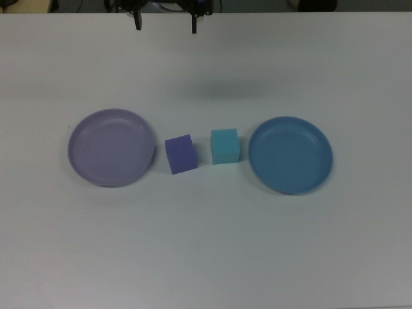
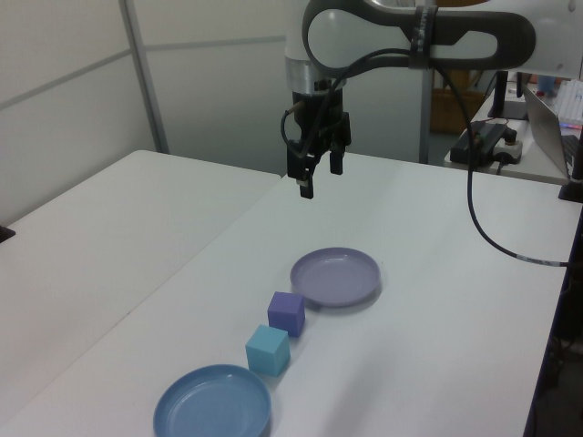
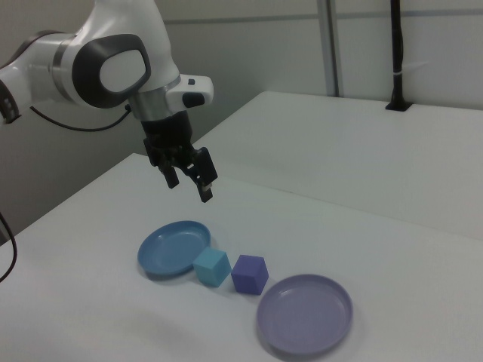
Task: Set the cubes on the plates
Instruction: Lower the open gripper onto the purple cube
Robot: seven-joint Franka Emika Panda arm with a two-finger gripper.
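Note:
Two cubes sit side by side on the white table between two plates. The purple-blue cube (image 1: 181,154) (image 2: 286,313) (image 3: 250,274) lies next to the lavender plate (image 1: 111,147) (image 2: 335,277) (image 3: 305,314). The turquoise cube (image 1: 225,146) (image 2: 268,350) (image 3: 212,267) lies next to the blue plate (image 1: 291,154) (image 2: 212,402) (image 3: 175,247). Both plates hold nothing. My gripper (image 1: 165,24) (image 2: 321,177) (image 3: 189,185) hangs open and empty well above the table, behind the cubes at the top view's upper edge.
A second white table (image 2: 82,246) adjoins in the left view's left. A desk with a power strip (image 2: 487,141) and a laptop (image 2: 551,109) stands at the left view's right, and a black cable (image 2: 483,228) hangs from the arm. A black post (image 3: 396,56) stands far back in the right view.

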